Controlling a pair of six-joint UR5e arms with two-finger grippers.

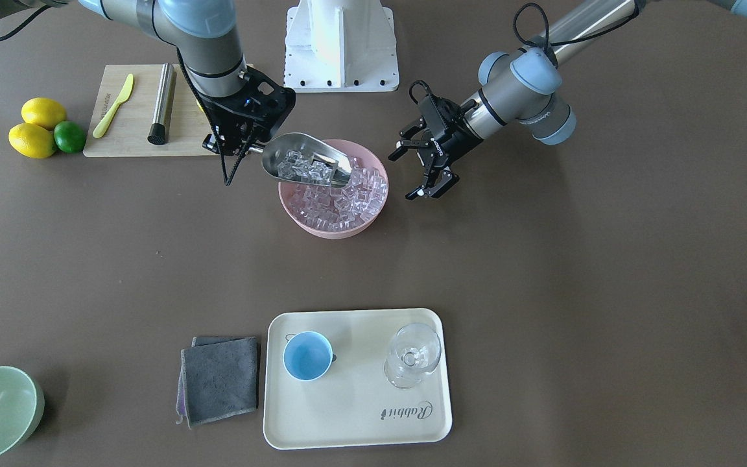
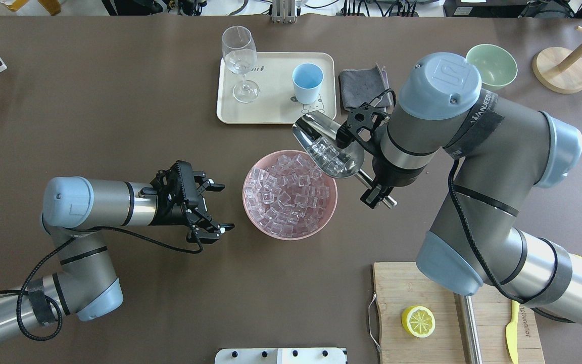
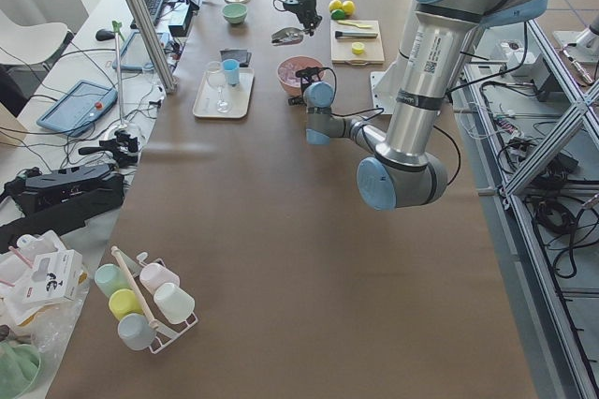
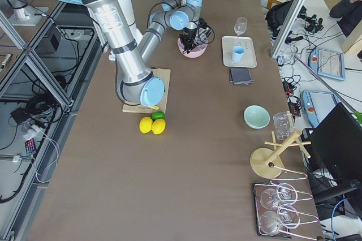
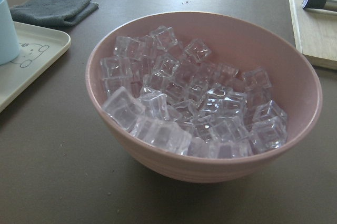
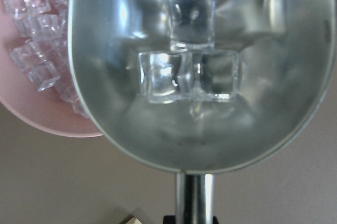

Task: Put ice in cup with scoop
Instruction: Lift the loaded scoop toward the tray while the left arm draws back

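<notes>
We see our right claw [image 1: 234, 144] clamped on the rod handle of the scoop [image 1: 281, 155], which hangs loaded with ice [image 1: 308, 170] over the rim of the pink bowl [image 1: 331, 232]. The cup [image 1: 307, 355] stands on the tray [image 1: 360, 415], well apart from that claw. Our left claw [image 1: 426, 176] hovers open beside the bowl.

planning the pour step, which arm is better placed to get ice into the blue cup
Right. The right gripper is shut on the scoop, which carries ice above the pink bowl, toward the cup. The left gripper is open and empty beside the bowl.
</notes>
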